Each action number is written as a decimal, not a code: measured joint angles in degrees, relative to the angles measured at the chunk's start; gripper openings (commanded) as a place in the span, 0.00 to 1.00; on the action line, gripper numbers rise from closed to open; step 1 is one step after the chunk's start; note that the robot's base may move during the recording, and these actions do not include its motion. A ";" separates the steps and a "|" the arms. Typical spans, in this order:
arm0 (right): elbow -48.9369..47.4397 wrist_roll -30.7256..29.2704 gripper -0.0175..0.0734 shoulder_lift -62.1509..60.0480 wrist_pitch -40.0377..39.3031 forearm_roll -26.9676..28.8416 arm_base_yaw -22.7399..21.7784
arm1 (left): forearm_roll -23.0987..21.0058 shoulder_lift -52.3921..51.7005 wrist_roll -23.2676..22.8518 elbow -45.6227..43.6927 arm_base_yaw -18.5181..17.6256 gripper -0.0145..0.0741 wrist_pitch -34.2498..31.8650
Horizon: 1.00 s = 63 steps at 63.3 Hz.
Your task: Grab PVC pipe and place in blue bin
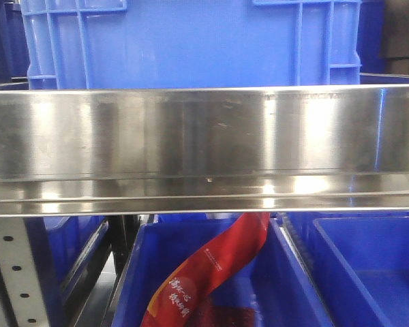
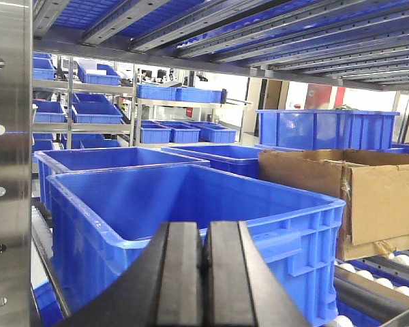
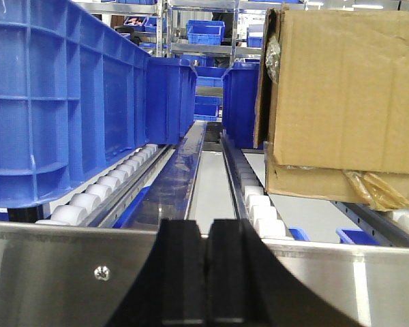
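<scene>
1. PVC pipe: not visible in any view; the search step is in hand.
2. Left gripper [image 2: 204, 279]: jaws closed, empty, facing a blue bin [image 2: 191, 218].
3. Right gripper [image 3: 206, 279]: jaws closed, empty, before the cardboard box [image 3: 347, 95].
4. Next: locate the pipe, open the jaws.

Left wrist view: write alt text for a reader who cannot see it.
The left gripper, its two black fingers pressed shut on nothing, fills the bottom centre in front of a large empty blue bin. A brown cardboard box stands to the right of the bin, with more blue bins on shelving behind. No PVC pipe is visible.
</scene>
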 measured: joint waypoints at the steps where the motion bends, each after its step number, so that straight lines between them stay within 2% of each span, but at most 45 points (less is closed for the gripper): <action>1: 0.00 0.00 0.01 0.00 0.00 0.00 0.00 | 0.00 0.00 0.00 0.00 0.00 0.04 0.00; 31: 0.00 0.10 0.01 0.00 0.00 0.10 0.00 | 0.13 0.00 0.00 0.00 0.00 0.04 0.00; 46: 0.00 -0.01 0.01 0.00 0.00 0.10 0.00 | 9.86 -0.38 0.00 2.31 0.13 0.04 -0.47; 53: 0.00 -0.01 0.01 0.00 0.00 0.10 0.00 | 11.16 -1.33 0.00 6.66 2.79 0.04 -0.82; 63: 0.00 -0.01 0.01 0.00 0.00 0.10 0.00 | 10.13 -5.13 0.00 16.64 9.49 0.04 -3.63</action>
